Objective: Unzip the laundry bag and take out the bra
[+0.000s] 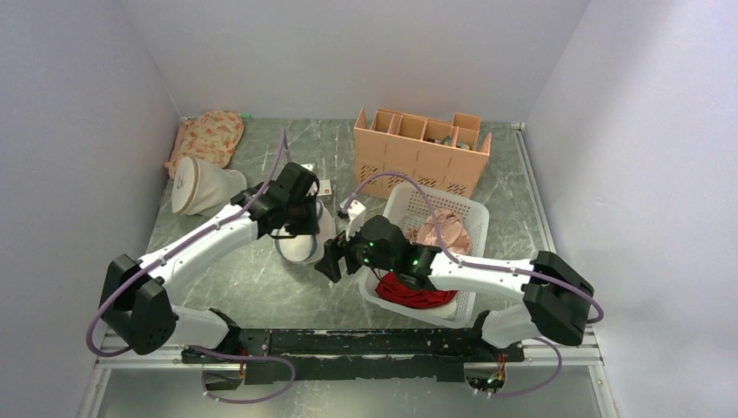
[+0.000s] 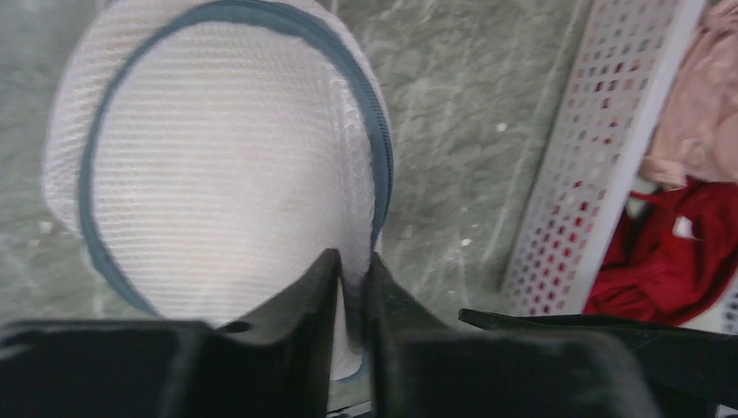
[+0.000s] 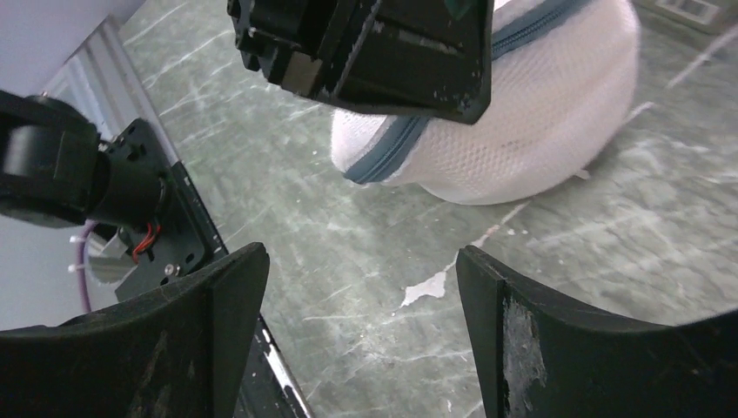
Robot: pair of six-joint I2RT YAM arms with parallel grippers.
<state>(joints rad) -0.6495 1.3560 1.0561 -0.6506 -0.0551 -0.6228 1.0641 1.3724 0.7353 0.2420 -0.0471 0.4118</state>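
The laundry bag [image 1: 302, 249] is a white round mesh bag with a grey-blue zipper round its rim, held up over the table's middle. It fills the left wrist view [image 2: 218, 165] and shows at the top of the right wrist view [image 3: 531, 131]. My left gripper [image 1: 298, 226] is above it, shut, pinching the bag's mesh rim by the zipper [image 2: 352, 266]. My right gripper [image 1: 334, 259] is open and empty [image 3: 361, 261], well above the table just right of and in front of the bag. The zipper looks closed. The bra is hidden.
A white perforated basket [image 1: 474, 218] at the right holds a pink satin garment [image 1: 444, 231] and a red garment [image 1: 413, 292]. A peach divider crate [image 1: 418, 157] stands behind it. A cream bag with a logo [image 1: 204, 185] and a floral pouch [image 1: 207, 138] lie back left.
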